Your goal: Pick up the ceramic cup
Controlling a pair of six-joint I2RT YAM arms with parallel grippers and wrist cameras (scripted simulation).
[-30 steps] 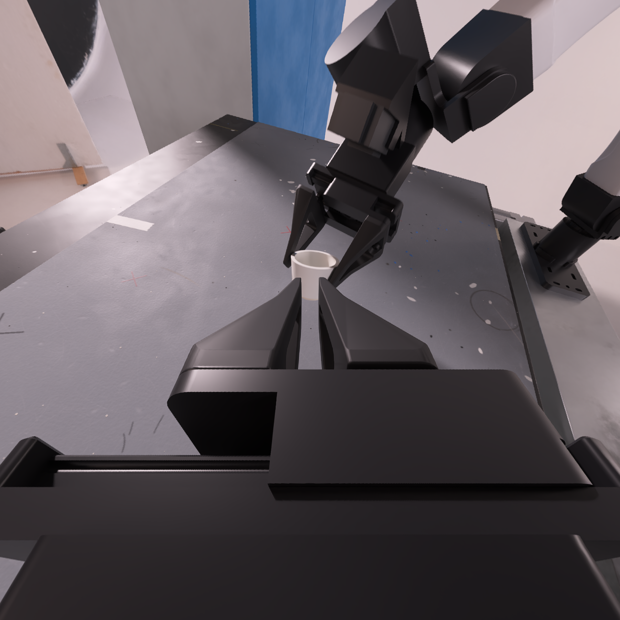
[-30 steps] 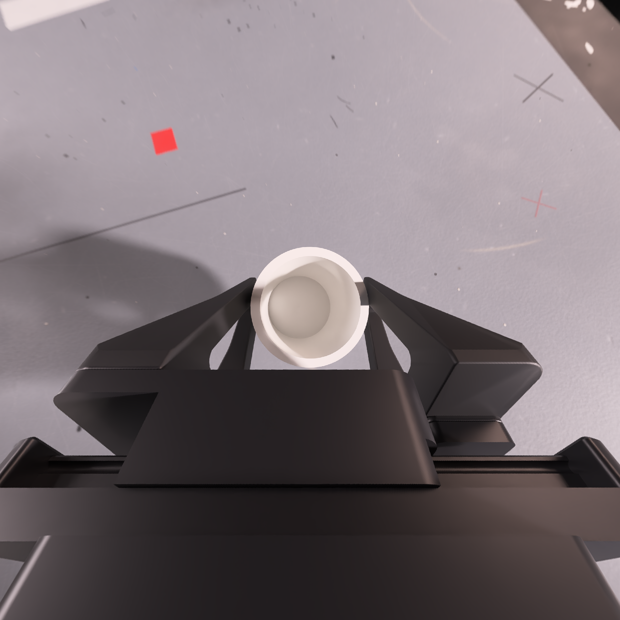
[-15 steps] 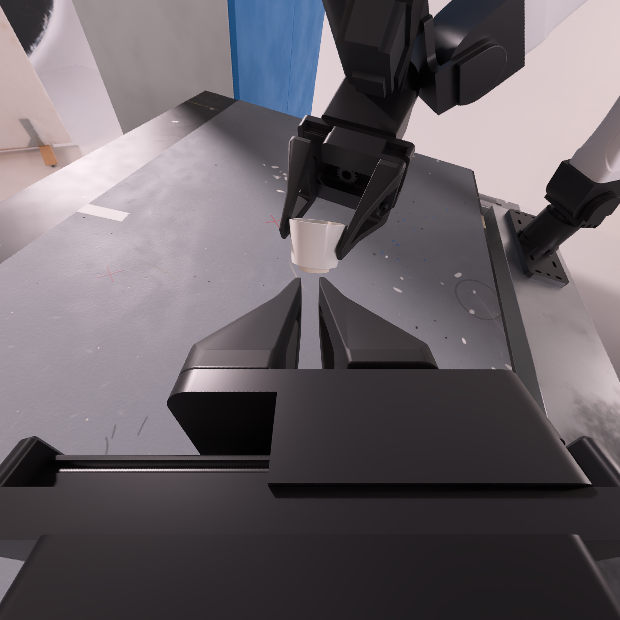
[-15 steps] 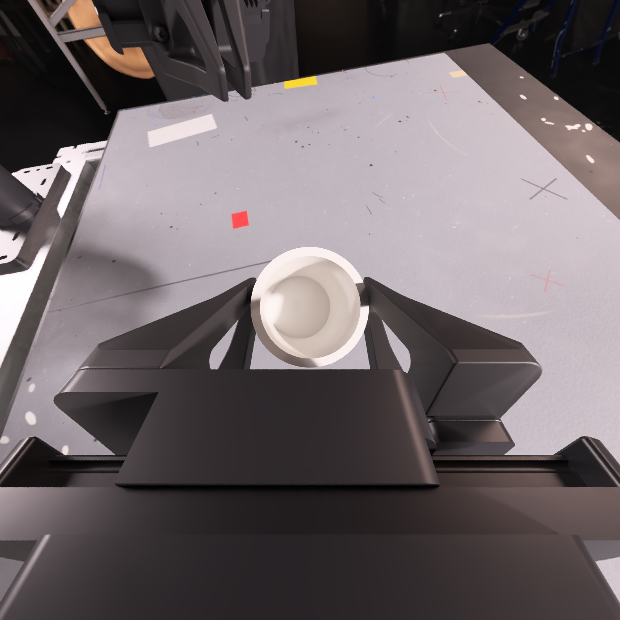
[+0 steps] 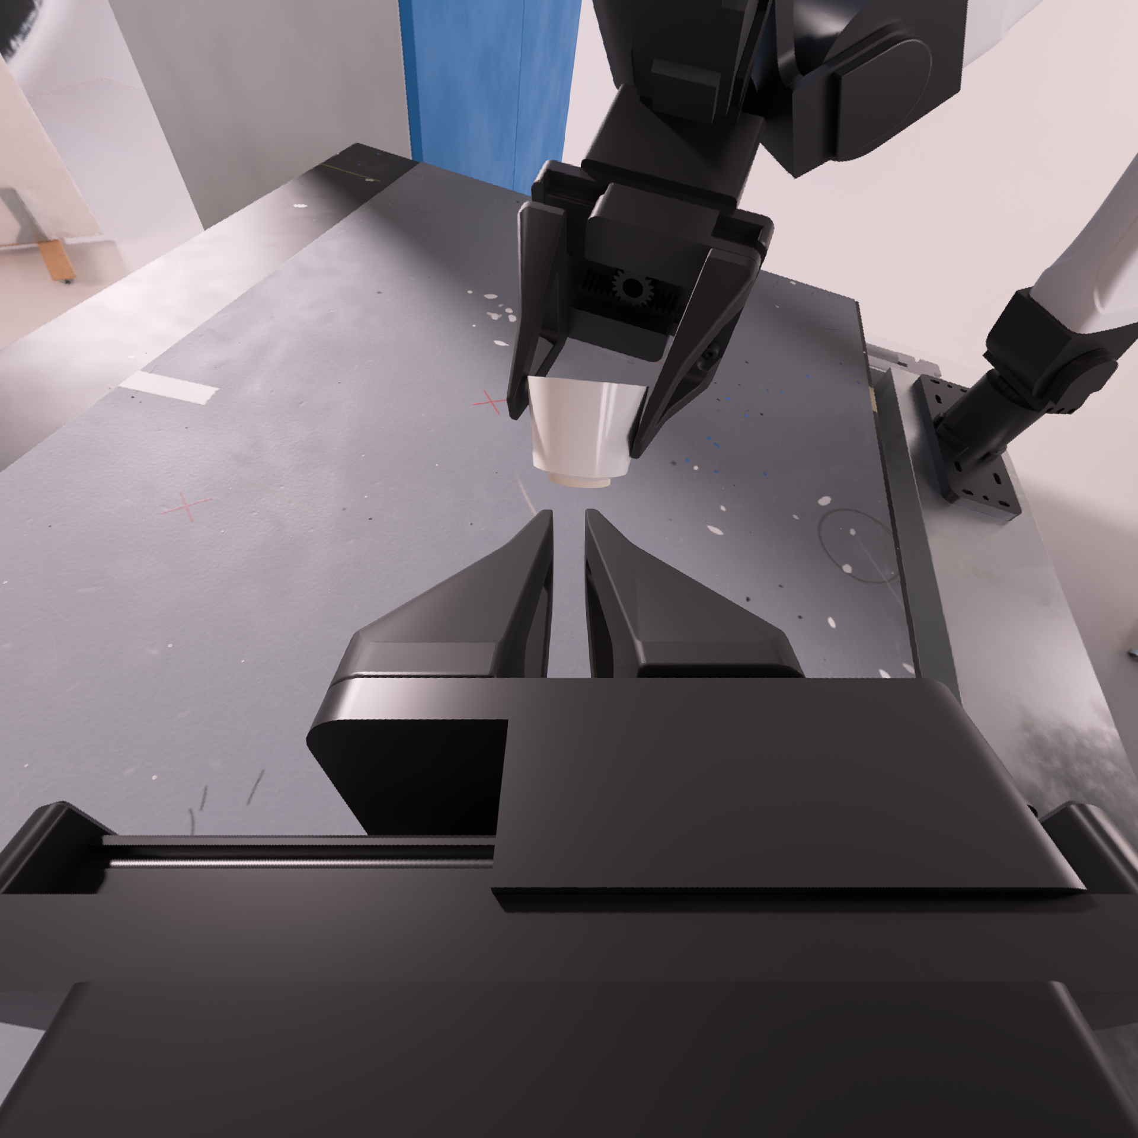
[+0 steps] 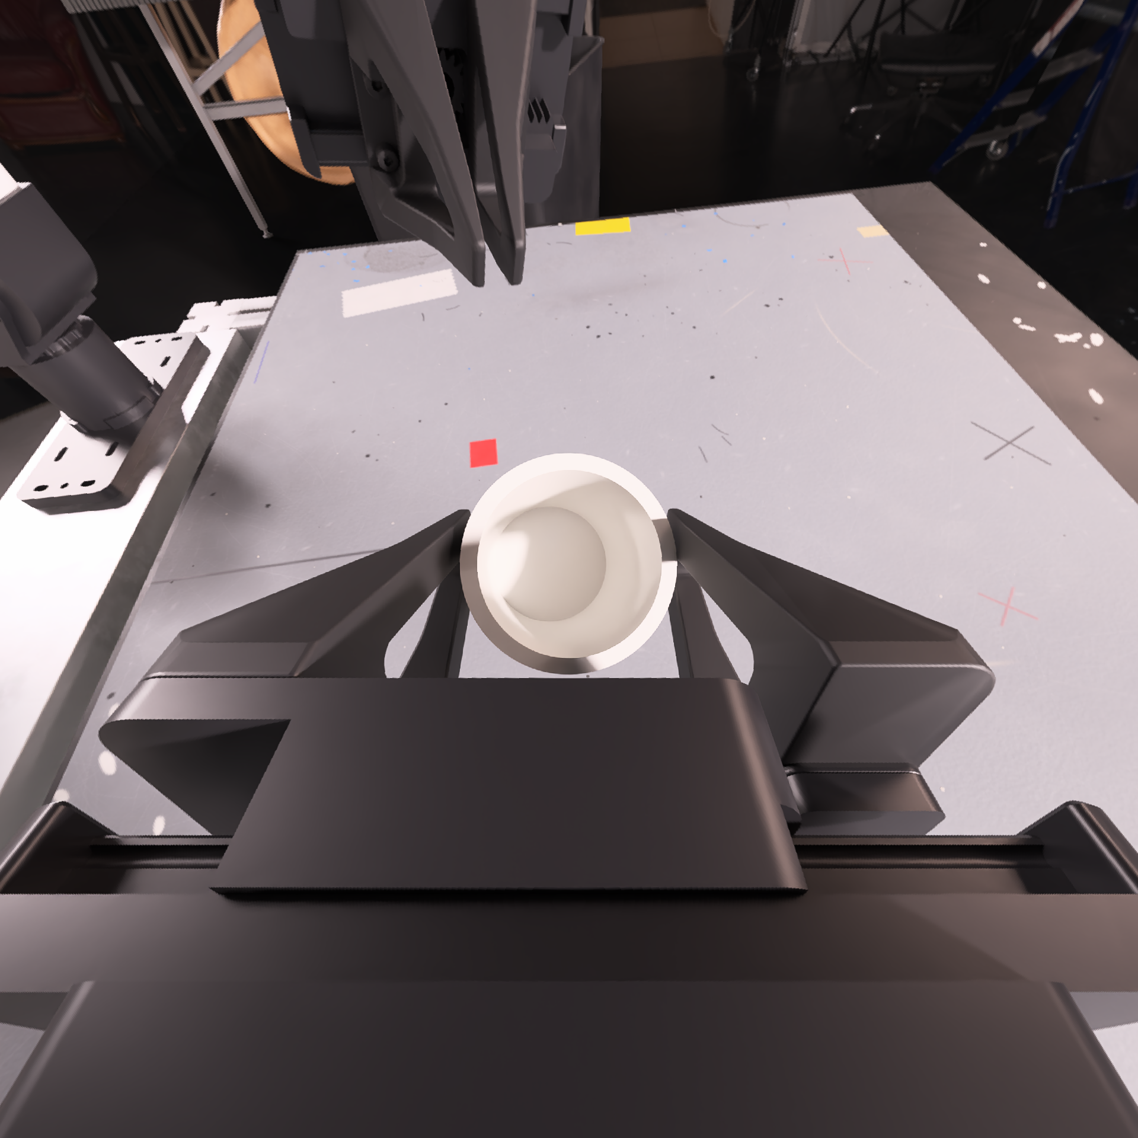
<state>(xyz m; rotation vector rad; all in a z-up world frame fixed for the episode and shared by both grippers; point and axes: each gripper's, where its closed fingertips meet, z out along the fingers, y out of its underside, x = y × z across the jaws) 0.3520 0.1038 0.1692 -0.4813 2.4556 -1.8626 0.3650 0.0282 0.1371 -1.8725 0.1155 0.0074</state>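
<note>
The white ceramic cup (image 6: 563, 563) is upright, its mouth facing the right wrist view. My right gripper (image 6: 565, 520) is shut on the cup, one finger on each side of its rim. In the left wrist view the cup (image 5: 582, 434) hangs clear above the grey table (image 5: 246, 585), held between the right gripper (image 5: 576, 431) and its two fingers. My left gripper (image 5: 568, 514) is shut and empty, its tips just below and in front of the cup. It shows in the right wrist view (image 6: 496, 277) over the table's far end.
The table top (image 6: 800, 492) bears a red square (image 6: 483, 452), a white tape strip (image 6: 397, 292), a yellow patch (image 6: 602, 226) and several crosses. The right arm's base plate (image 5: 967, 456) stands at the table's right edge, the left arm's base (image 6: 92, 431) at its side.
My right gripper has lifted the cup off the table and risen well above it. Its view has tilted up to take in the whole table. The left gripper stays shut.
</note>
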